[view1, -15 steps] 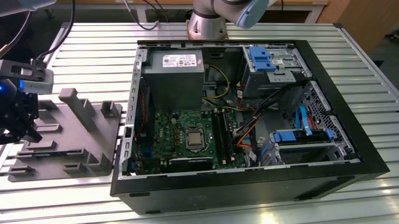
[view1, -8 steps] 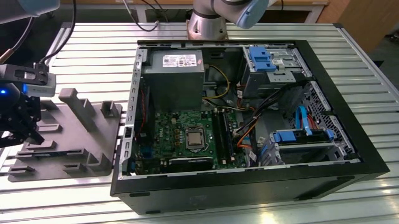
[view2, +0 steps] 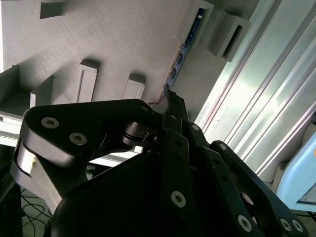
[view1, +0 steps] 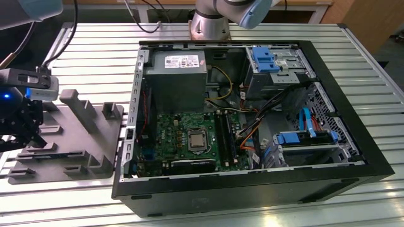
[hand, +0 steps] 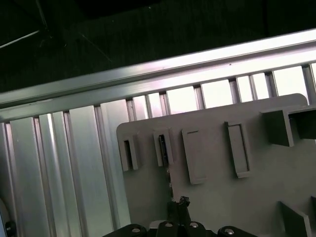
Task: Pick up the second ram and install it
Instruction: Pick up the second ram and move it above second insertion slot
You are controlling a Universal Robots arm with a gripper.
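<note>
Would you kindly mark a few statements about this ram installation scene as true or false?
The black computer case lies open, showing its green motherboard. True.
The hand is inside the case. False: it is over the grey plastic holder tray, at the exterior view's left.
The long dark-blue ram stick sits in that tray. True.
The tray rests on a wooden tabletop. False: it lies on a slatted aluminium table.

A ribbed aluminium tabletop spreads under everything, its slats catching bright light. Beyond its far edge stands wooden furniture, with dark floor at the exterior view's right.
</note>
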